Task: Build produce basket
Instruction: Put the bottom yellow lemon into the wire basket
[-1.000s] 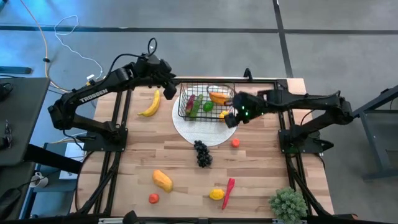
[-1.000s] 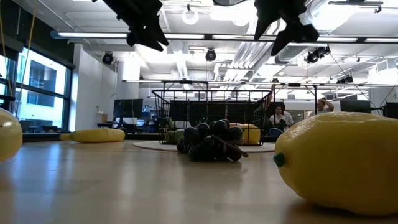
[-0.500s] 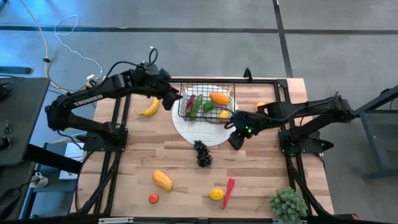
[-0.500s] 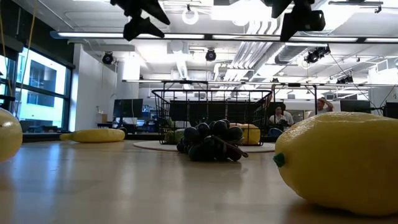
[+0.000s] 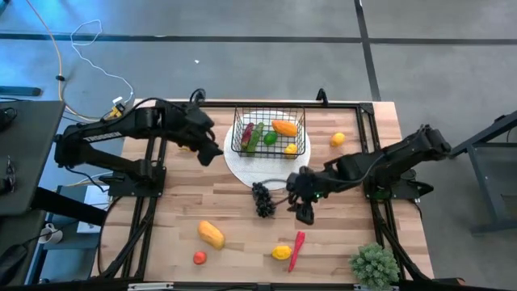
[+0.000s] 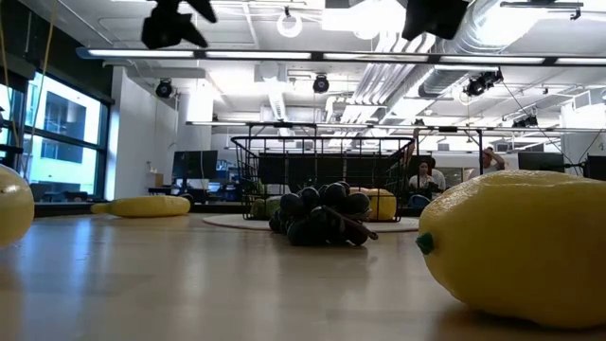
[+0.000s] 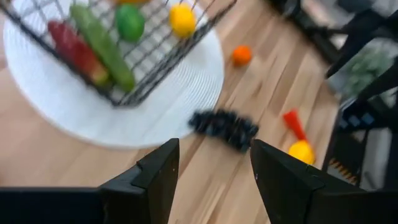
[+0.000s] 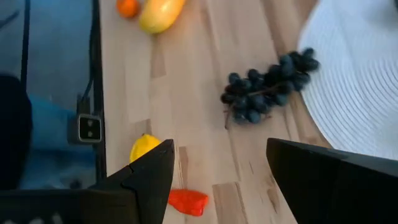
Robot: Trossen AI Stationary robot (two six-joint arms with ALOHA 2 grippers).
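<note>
The right gripper (image 5: 304, 208), jaws wide and empty, hovers at 3 o'clock of the grapes (image 5: 262, 199). Leave the bunch where it is and carry on towards the lemon and red chili at the front.

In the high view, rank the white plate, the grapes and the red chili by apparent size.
1. White plate, clearly largest.
2. Grapes.
3. Red chili, thinner, though about as long as the grapes, so these two are close.
</note>
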